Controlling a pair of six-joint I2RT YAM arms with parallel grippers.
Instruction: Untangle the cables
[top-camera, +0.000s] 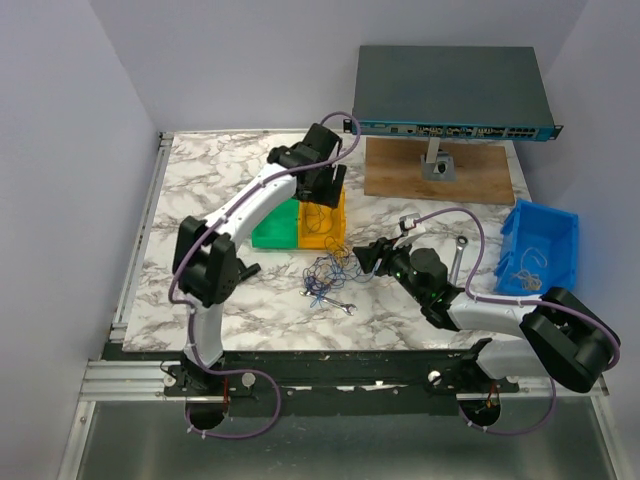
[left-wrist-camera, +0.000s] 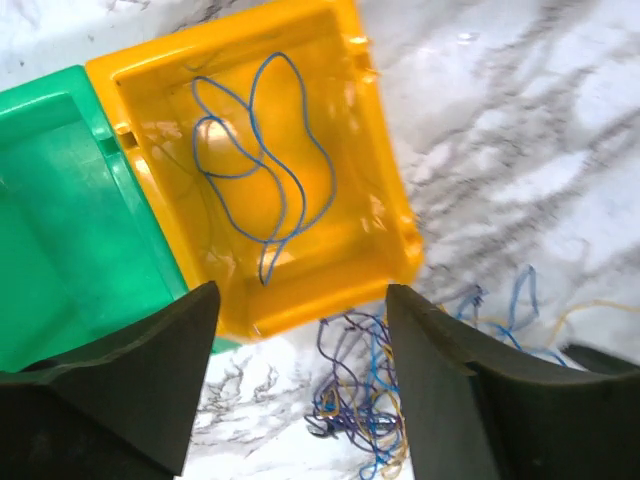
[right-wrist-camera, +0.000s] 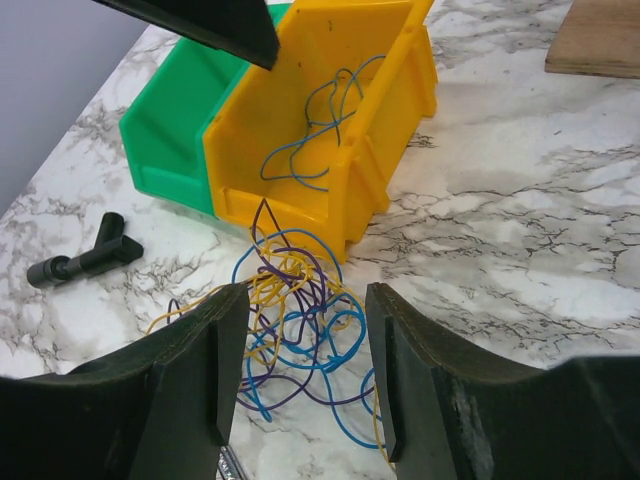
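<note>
Cables (right-wrist-camera: 295, 320): a loose knot of hair-thin strands in blue, purple and yellow, looped over and through one another, with a few ends straying outward.
Where: flat on the marble-patterned tabletop (top-camera: 200, 180), just in front of the yellow bin (top-camera: 325, 238) and close to its near wall.
Separated strand: one blue strand (left-wrist-camera: 262, 170) lies alone inside the yellow bin, curled in long open loops on its floor and apart from the knot.
Right pincer (right-wrist-camera: 305, 300): released, with its two dark fingers (right-wrist-camera: 200, 380) spread wide and low over the tabletop. The knot lies beyond their tips, and no strand can be seen pinched.
Left pincer (left-wrist-camera: 300, 295): released and holding nothing, hanging above the near rim of the yellow bin and looking down into it, with the knot just beyond the rim.
Bins: the yellow bin stands side by side with a green bin (top-camera: 272, 232), their walls touching.
Nearby: a small steel wrench (top-camera: 345, 307) lies just beside the knot on the side nearer the arms. A black L-shaped part (right-wrist-camera: 85, 258) lies to the left, apart from the strands.
Far side: a blue bin (top-camera: 540, 245) stands well apart at the right. At the back, a grey network switch (top-camera: 450, 90) stands above a wooden board (top-camera: 440, 175).
</note>
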